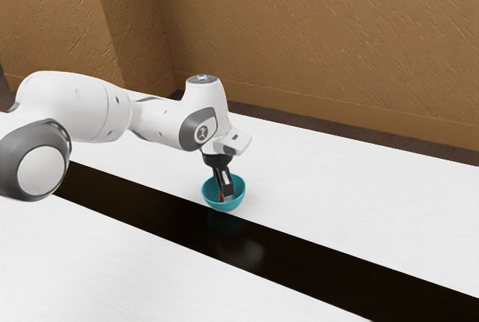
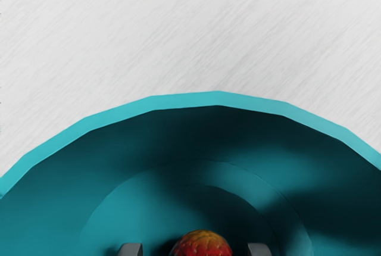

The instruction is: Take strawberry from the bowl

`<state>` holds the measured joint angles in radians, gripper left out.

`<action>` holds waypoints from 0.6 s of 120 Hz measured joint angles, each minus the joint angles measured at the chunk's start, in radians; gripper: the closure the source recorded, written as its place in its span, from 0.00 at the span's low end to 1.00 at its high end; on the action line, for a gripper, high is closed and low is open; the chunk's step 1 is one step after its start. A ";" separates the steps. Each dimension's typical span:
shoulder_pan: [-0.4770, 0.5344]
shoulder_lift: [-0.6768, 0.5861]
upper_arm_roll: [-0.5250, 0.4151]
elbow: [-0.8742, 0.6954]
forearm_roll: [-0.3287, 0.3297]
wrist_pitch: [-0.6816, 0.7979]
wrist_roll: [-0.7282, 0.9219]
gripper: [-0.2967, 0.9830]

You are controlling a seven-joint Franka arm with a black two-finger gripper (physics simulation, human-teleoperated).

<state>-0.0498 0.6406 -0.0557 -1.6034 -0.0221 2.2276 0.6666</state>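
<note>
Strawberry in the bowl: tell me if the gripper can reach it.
Likely yes: the gripper reaches down into the bowl, its open fingers either side of the strawberry, nothing visible blocking it.

Smooth, plastic-looking teal bowl, glossy black strip, rough brown wall

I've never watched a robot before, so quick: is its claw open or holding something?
Gripper: open inside the bowl, fingers on either side of the strawberry, holding nothing.
</note>
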 joint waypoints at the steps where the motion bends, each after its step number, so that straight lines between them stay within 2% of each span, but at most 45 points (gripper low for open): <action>1: 0.000 0.000 0.000 0.000 0.000 0.000 0.000 0.67; 24: -0.004 -0.053 0.001 -0.003 0.012 -0.006 -0.007 0.69; 46: -0.088 -0.108 -0.011 0.018 0.013 -0.020 -0.018 0.71; 72: -0.177 -0.068 -0.125 0.035 0.017 -0.015 -0.052 0.72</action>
<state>-0.2272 0.5728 -0.1803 -1.5682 -0.0047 2.2129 0.6150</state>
